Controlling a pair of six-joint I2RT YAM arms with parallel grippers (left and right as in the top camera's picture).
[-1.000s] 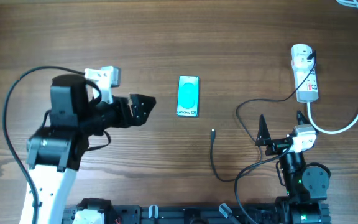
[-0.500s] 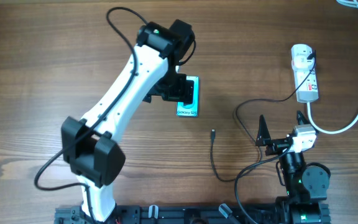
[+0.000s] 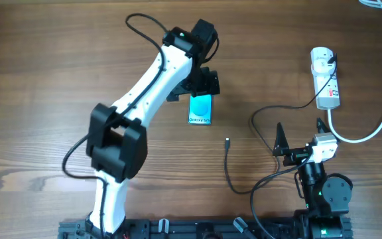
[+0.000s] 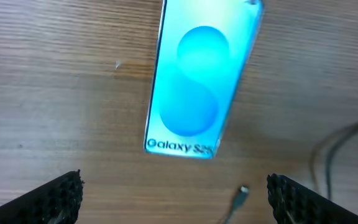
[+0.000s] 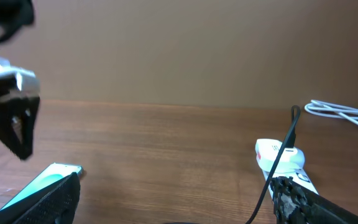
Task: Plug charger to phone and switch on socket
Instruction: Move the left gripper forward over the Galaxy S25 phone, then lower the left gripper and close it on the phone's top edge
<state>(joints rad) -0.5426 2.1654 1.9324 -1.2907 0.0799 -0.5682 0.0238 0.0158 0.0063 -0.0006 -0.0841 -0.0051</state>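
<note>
One charger plugged into socket, left gripper wide above phone, right gripper wide

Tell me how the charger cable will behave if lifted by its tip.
The charger cable is probably floppy: it lies in loose curves, so the rest would trail. It looks thin, so likely light. Its far end seems plugged into the socket, so a long pull might tug that strip.

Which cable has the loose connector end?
The thin black charger, its tip lying free near the phone; the thick white cord shows no loose end.
</note>
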